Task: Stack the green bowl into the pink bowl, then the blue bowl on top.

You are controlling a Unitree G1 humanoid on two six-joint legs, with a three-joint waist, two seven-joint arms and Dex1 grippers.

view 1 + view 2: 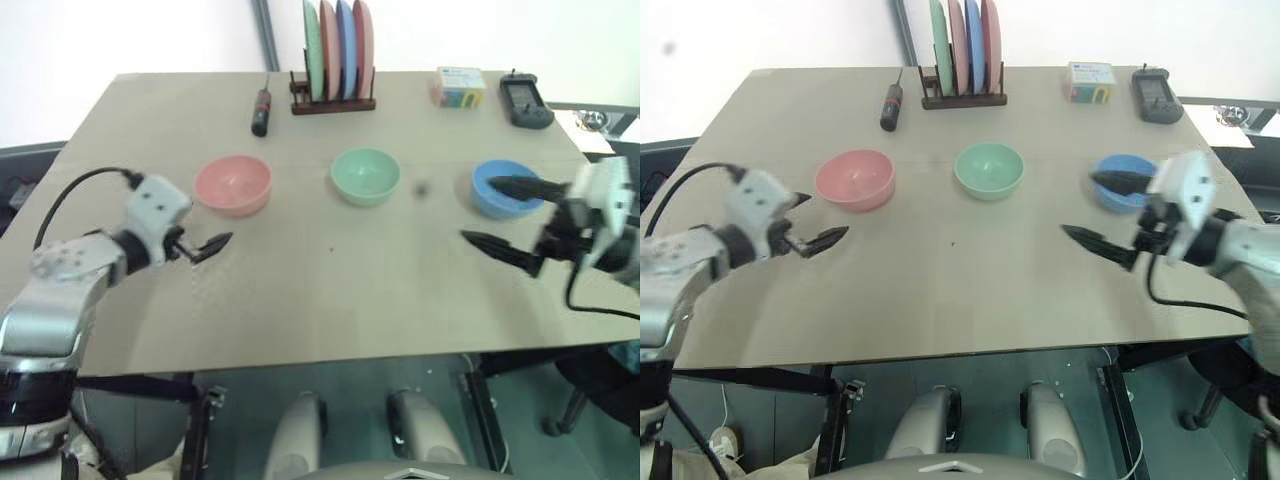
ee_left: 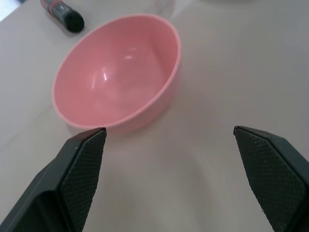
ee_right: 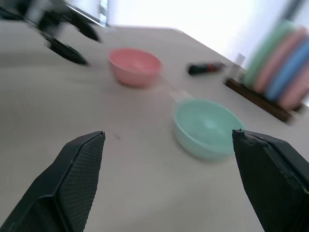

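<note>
You have three small round plastic bowls in a row across the middle of the tan tabletop (image 1: 330, 300), each upright and standing well apart from the next: the salmon-pink bowl (image 1: 233, 185) toward your left, the mint-green bowl (image 1: 366, 176) in the centre, and the sky-blue bowl (image 1: 503, 189) toward your right. None is nested in another.

Your left gripper (image 1: 205, 247) hovers just in front of the pink bowl, on its near side, not touching it. Its two black fingers (image 2: 79, 169) stand spread wide with nothing between them; from the left wrist the pink bowl sits just beyond the fingertips, hollow side up.

Your right gripper (image 1: 500, 215) is high above the table, nearer you than the blue bowl, pointing across the table toward the left. Its fingers (image 3: 75, 179) are likewise spread wide and hold nothing. In the head views one finger lies over the blue bowl and the other over bare table in front of it; neither touches the bowl. From the right wrist the green bowl lies ahead, the pink one farther off.

Along the far edge you have a black-handled screwdriver (image 1: 262, 110), a dark wooden rack (image 1: 333, 103) holding upright green, pink and blue plates, a small colourful box (image 1: 459, 87) and a black handheld device (image 1: 525, 102).
</note>
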